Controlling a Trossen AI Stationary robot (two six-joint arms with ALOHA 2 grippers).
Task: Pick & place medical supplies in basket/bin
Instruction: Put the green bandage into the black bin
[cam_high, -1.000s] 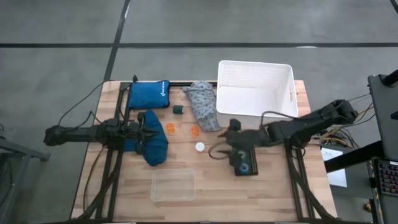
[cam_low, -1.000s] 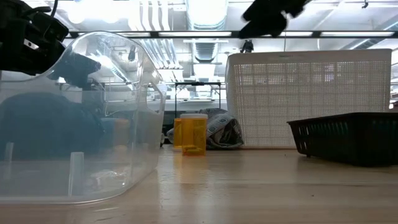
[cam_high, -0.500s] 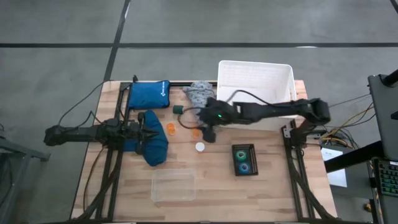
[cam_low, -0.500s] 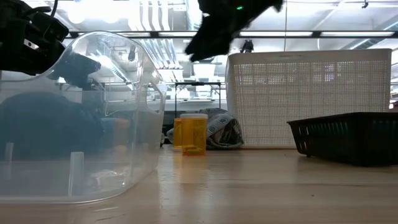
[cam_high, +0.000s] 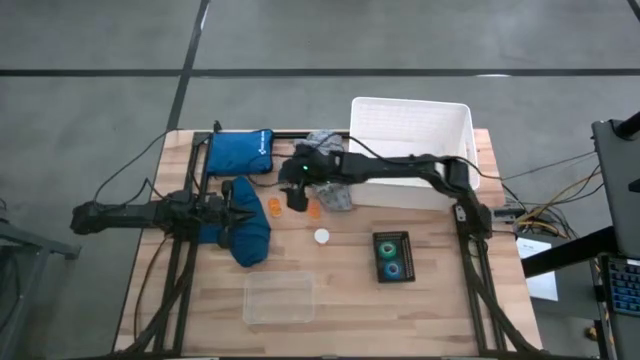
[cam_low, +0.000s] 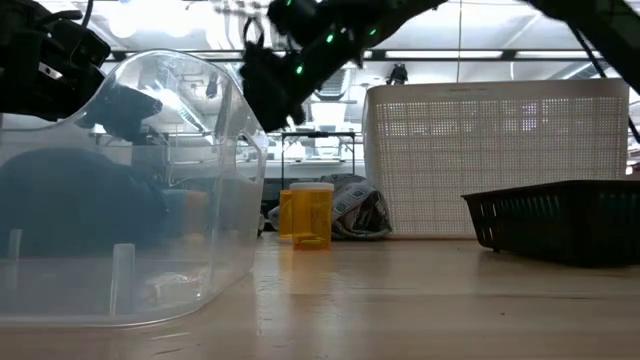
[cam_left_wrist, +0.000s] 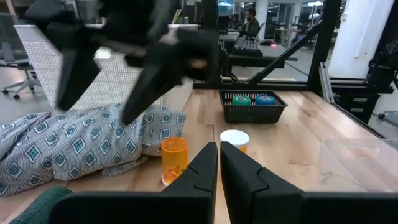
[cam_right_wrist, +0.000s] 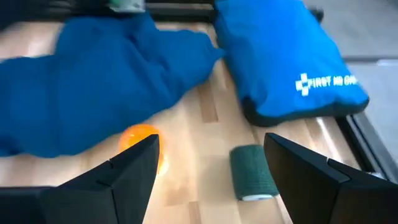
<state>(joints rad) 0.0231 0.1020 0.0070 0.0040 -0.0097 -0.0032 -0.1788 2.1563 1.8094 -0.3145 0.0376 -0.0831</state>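
My right gripper (cam_high: 296, 192) (cam_right_wrist: 211, 180) is open and hangs above the table over a small green tape roll (cam_high: 287, 176) (cam_right_wrist: 250, 172), touching nothing. Two orange-capped vials (cam_high: 274, 206) (cam_high: 313, 211) and a white-capped one (cam_high: 321, 236) stand on the table. The pale grey patterned cloth (cam_high: 330, 172) lies against the white tub (cam_high: 410, 150). My left gripper (cam_high: 246, 207) (cam_left_wrist: 219, 167) is shut over the dark blue cloth (cam_high: 247, 238). Green and blue rolls sit in a small black tray (cam_high: 391, 257). My left gripper lies level over the dark blue cloth's far part (cam_high: 232, 192), coming from the table's left. I cannot tell whether it touches the cloth.
A flat bright blue zip pouch (cam_high: 240, 152) lies at the far left, just beyond the green roll. A clear plastic container (cam_high: 278, 298) stands near the front edge. My right arm (cam_high: 400, 168) stretches across the tub's near wall and the patterned cloth.
My right gripper has swept from beside the black tray toward the table's left and far side, passing over the white-capped vial and the patterned cloth, and now hangs by the green roll. The left arm and all objects have stayed still.
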